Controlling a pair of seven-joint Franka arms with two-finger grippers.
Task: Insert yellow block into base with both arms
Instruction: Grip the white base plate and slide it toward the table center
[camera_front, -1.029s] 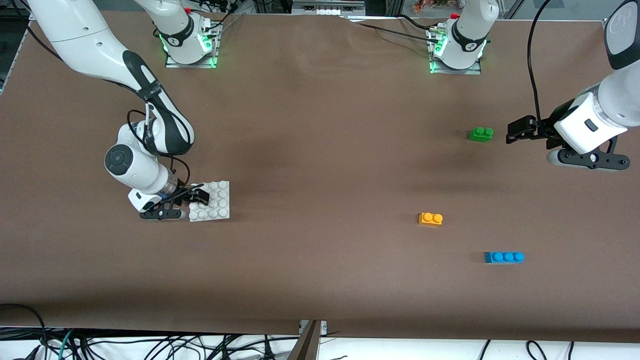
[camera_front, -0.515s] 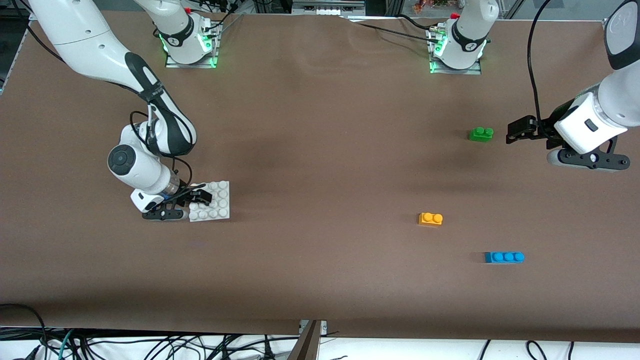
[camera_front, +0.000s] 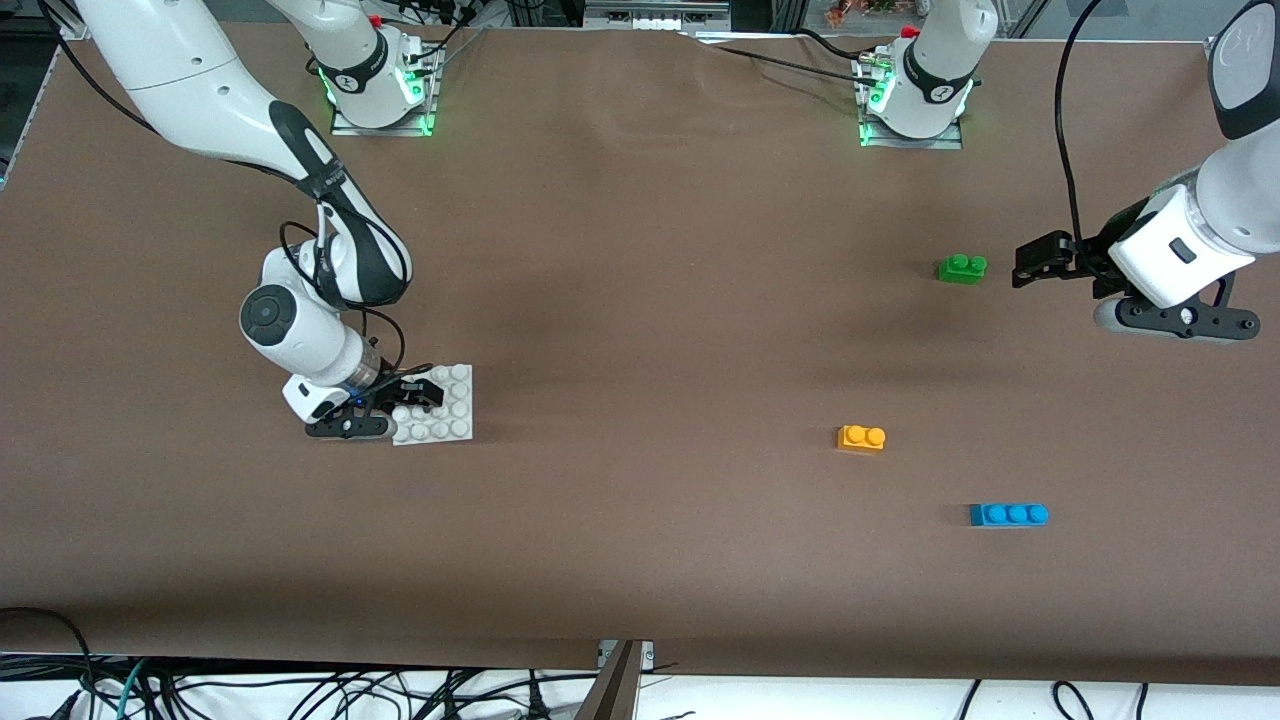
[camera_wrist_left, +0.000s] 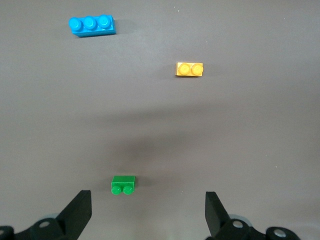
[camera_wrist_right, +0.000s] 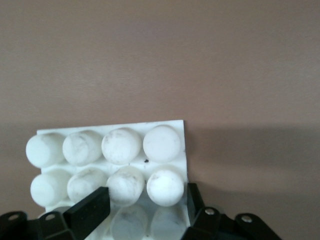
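Note:
The yellow block (camera_front: 861, 438) (camera_wrist_left: 189, 69) lies alone on the brown table toward the left arm's end. The white studded base (camera_front: 445, 405) (camera_wrist_right: 107, 145) lies flat toward the right arm's end. My right gripper (camera_front: 415, 392) (camera_wrist_right: 142, 202) is low at the base's edge, closing on the base with its fingers across two rows of studs. My left gripper (camera_front: 1040, 260) (camera_wrist_left: 146, 210) hangs open with nothing between its fingers, over the table beside the green brick (camera_front: 962, 268) (camera_wrist_left: 123, 184).
A blue three-stud brick (camera_front: 1008, 514) (camera_wrist_left: 92, 25) lies nearer to the front camera than the yellow block. The green brick lies farther from it. Bare brown table separates the base from the bricks.
My right gripper's fingers have begun closing onto the base. The right arm and the base have shifted a little toward the left arm's end. The left arm has not moved.

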